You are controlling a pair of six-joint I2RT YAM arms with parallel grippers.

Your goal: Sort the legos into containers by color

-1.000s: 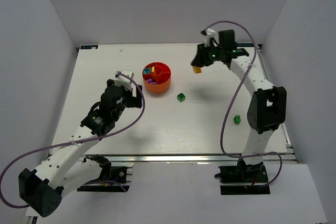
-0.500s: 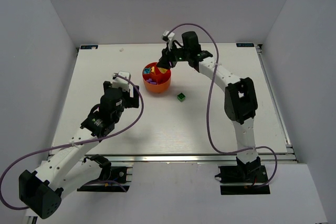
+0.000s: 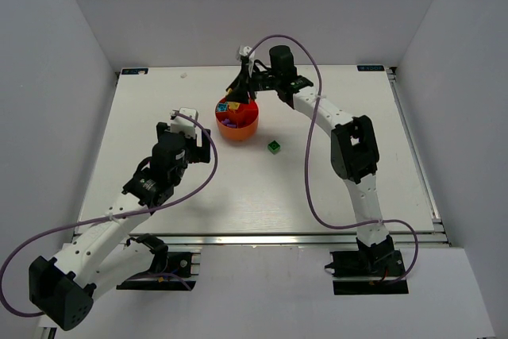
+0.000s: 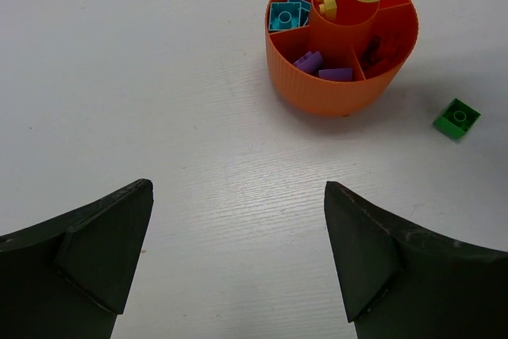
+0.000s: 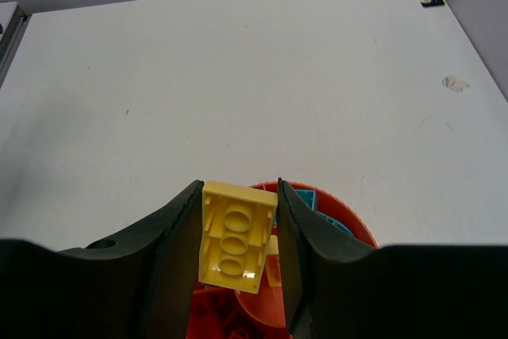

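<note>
Right claw (image 5: 237, 192): closed on the yellow brick (image 5: 232, 237). One dark finger (image 5: 171, 256) presses on each long side of it.
Yellow brick: its hollow underside, with three round tubes, is turned to the right wrist camera. It hangs over the bowl (image 3: 236, 131), about above the central cup (image 4: 341, 29). In the left wrist view it looks tilted. I cannot tell if it touches anything below it.
Left claw (image 4: 236, 212): opened wide, with nothing held between the jaws. In the top view it stands at about 8 o'clock from the bowl, apart from it.
Bowl: round and red-orange. It stands on the white table (image 3: 159, 93) at about 11 o'clock from the table's middle in the top view. Thin walls divide it into wedge compartments around the central cup.
Yellow lego (image 4: 325, 1): inside the central cup, against its wall at 9 o'clock in the left wrist view.
Cyan legos (image 4: 286, 15): in the compartment at 10 o'clock, same view.
Purple legos (image 4: 309, 61): two pieces in the compartment at about 7 o'clock.
Red legos (image 4: 381, 47): in the compartment at 4 o'clock. They are hard to count against the red wall.
Green lego (image 3: 274, 147): alone on the table at 4 o'clock from the bowl, near it but not touching, with its hollow underside upward.
</note>
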